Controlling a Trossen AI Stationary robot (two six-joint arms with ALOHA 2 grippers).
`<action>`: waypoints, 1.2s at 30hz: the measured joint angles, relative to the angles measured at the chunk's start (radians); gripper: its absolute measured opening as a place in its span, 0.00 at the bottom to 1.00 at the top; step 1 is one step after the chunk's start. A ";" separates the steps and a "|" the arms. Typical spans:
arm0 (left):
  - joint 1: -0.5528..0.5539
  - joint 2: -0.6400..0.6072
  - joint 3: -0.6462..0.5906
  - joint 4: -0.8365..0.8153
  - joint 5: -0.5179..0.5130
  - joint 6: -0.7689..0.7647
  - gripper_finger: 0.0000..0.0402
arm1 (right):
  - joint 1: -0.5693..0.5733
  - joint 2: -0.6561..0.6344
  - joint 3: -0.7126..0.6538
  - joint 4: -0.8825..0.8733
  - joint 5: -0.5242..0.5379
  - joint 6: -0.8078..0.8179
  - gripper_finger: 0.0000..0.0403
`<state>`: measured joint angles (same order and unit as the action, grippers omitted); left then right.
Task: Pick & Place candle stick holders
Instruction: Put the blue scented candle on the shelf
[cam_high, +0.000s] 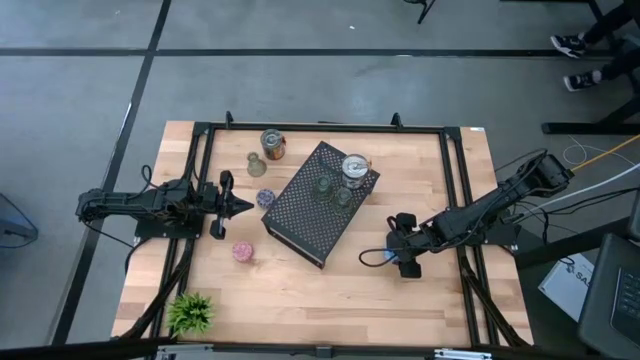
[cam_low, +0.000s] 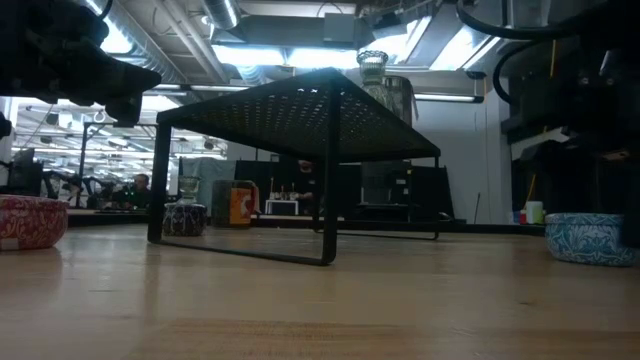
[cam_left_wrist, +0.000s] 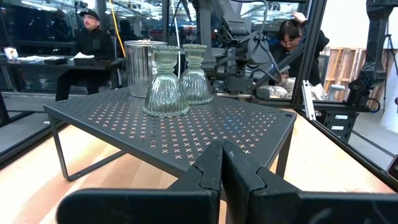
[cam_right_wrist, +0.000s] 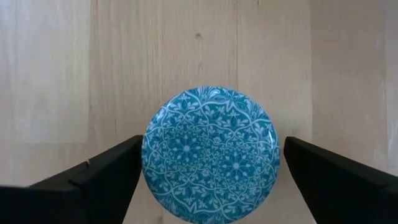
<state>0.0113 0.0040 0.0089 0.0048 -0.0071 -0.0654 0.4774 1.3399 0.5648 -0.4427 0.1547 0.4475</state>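
The worktop (cam_high: 300, 300) is pale wood with visible grain in planks and a smooth, faintly satin surface. The black box (cam_high: 320, 203) is thin perforated metal, matt, standing on slim metal rod legs. On it, two green holders (cam_left_wrist: 166, 84) look like ribbed, glossy glass, and the silver can (cam_left_wrist: 142, 67) beside them is brushed metal with a dull sheen. The blue holder (cam_right_wrist: 211, 154) has a glossy patterned top, like glazed ceramic. The right arm's fingers (cam_right_wrist: 106, 177) are matt black, probably plastic. The pink holder (cam_low: 30, 221) looks glossy and patterned.
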 joint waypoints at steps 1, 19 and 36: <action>0.000 0.000 0.000 0.000 0.000 0.000 0.00 | 0.000 0.000 0.000 0.000 0.000 0.004 0.94; 0.000 0.000 0.000 0.000 0.000 0.000 0.00 | 0.000 0.001 0.025 -0.012 0.000 0.008 0.75; 0.000 0.000 0.000 0.000 0.000 0.000 0.00 | 0.000 0.001 0.368 -0.310 0.000 0.008 0.74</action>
<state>0.0112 0.0041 0.0087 0.0048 -0.0071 -0.0650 0.4774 1.3410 0.9330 -0.7528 0.1547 0.4560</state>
